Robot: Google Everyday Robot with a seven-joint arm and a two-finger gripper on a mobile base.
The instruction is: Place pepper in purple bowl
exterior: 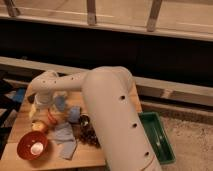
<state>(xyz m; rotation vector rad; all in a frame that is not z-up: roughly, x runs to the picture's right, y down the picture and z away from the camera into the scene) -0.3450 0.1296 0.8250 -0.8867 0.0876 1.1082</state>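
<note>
pepper: lies on the left part of the wooden table, just below the gripper. gripper low over it, fingers apart. purple bowl near, to its right. blue cloth and red-orange bowl in front.

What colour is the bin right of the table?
The bin is green, shown in the camera view; the gripper is over the table's left part.

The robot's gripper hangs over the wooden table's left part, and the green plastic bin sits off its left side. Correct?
No. The camera view shows the green plastic bin off the right side of the wooden table; the gripper does hang over the left part.
</note>
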